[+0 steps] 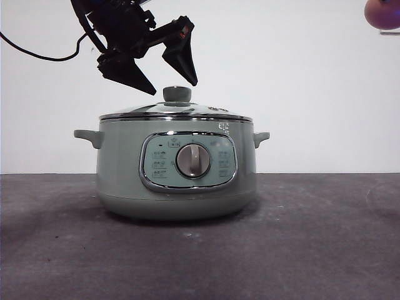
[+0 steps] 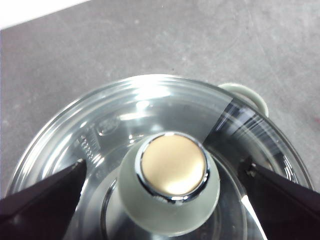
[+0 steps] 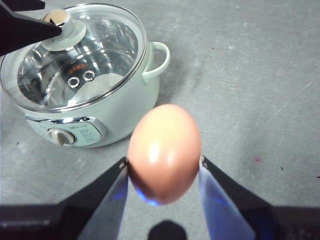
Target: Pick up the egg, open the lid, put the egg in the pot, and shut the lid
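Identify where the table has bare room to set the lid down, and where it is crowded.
Bare dark table lies in front of the pot and on either side of it. It is crowded above the lid: the left pincer straddles its knob.

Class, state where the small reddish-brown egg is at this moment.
The small reddish-brown egg is clamped in the right gripper, held in the air above the table; in the front view it shows at the top right corner, apart from the pale green pot.

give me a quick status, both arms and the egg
Left end effector open, straddling lid knob. Right end effector holds egg aloft. Lid on pot.
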